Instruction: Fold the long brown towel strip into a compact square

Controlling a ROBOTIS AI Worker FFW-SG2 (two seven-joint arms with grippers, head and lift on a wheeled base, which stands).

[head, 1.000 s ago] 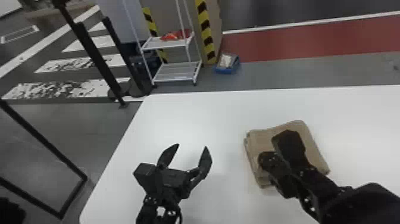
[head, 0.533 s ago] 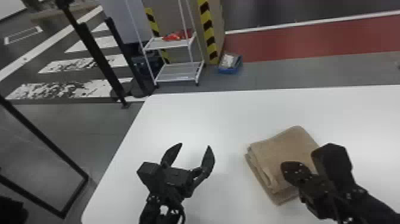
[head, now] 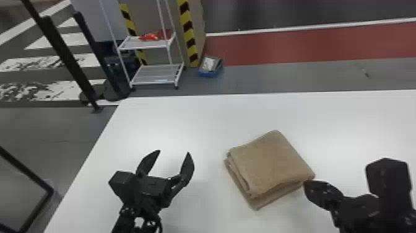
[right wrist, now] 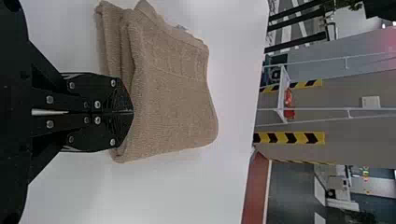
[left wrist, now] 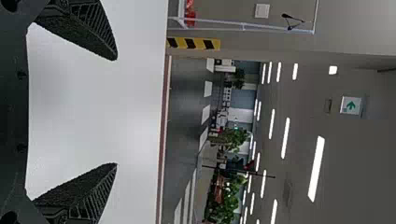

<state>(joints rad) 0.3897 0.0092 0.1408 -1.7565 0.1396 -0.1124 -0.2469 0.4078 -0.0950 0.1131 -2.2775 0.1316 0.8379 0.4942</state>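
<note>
The brown towel (head: pixel 272 164) lies folded into a thick, layered, roughly square stack on the white table. My left gripper (head: pixel 173 155) stands open to the left of it, apart from the cloth; in the left wrist view that gripper (left wrist: pixel 116 112) has nothing between its fingers. At the towel's near right corner is my right gripper (head: pixel 305 183). The right wrist view has the right gripper (right wrist: pixel 132 112) shut, its tips in front of the folded edges of the towel (right wrist: pixel 175 88); whether they touch the cloth I cannot tell.
The white table (head: pixel 185 117) extends around the towel, with its left edge beyond my left arm. Past its far edge stand a white wire shelf (head: pixel 154 74) and a blue box (head: pixel 210 66) on the floor.
My right gripper has moved off the top of the towel toward the right and nearer the robot, uncovering the cloth. The left arm has barely changed.
</note>
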